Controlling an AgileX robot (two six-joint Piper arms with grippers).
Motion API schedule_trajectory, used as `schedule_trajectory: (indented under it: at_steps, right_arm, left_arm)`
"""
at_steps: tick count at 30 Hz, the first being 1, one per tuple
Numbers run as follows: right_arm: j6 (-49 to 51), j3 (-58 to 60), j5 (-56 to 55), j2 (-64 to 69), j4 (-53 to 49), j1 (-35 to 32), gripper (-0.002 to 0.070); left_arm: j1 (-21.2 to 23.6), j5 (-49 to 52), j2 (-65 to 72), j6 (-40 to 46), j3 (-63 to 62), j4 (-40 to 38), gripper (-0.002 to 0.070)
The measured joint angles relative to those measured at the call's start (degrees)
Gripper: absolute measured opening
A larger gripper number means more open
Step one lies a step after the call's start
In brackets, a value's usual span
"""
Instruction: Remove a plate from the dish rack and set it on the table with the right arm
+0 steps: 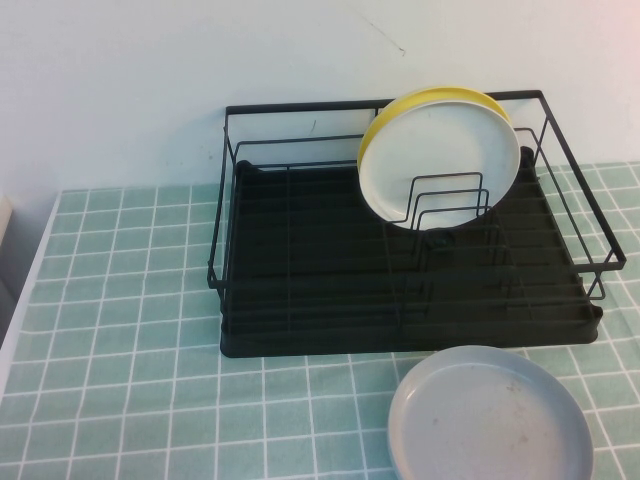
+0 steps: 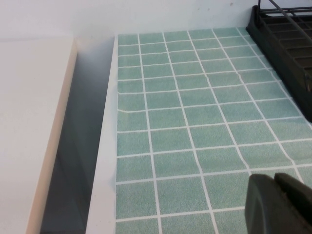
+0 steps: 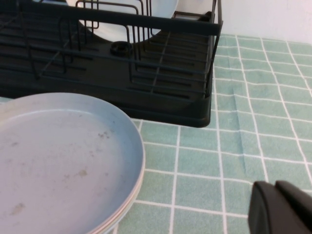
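Fingertips of the right gripper (image 3: 282, 208) and left gripper (image 2: 279, 204) look pressed together, clenched on nothing, each hanging well above the table (image 1: 120, 330). Flat near the front edge, just before the dish rack (image 1: 400, 300), lies the grey plate (image 1: 490, 418), seemingly delivered. A white plate (image 1: 440, 160) leans upright in the loops, yellow plate (image 1: 385, 118) behind.

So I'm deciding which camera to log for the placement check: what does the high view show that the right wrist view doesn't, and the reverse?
Only the high view shows the whole dish rack and the yellow-rimmed plate behind the white plate in its loops. Only the right wrist view shows the right gripper, a dark corner well above the table, and a second plate edge under the grey plate. Both show that plate lying flat in front of the rack. The left gripper appears in neither.
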Motion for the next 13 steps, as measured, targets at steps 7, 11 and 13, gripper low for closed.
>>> schedule_trajectory:
  at_steps: [7,11,13]
  right_arm:
    - [0.04,0.0,0.0,0.0,0.0,0.0,-0.0001]
    - [0.04,0.0,0.0,0.0,-0.12,0.0,-0.0001]
    - [0.04,0.0,0.0,0.0,-0.47,0.0,-0.0001]
  left_arm:
    - [0.0,0.0,0.0,0.0,0.0,0.0,-0.0003]
    - [0.0,0.0,0.0,0.0,0.0,0.0,-0.0003]
    - [0.0,0.0,0.0,0.0,0.0,0.0,-0.0003]
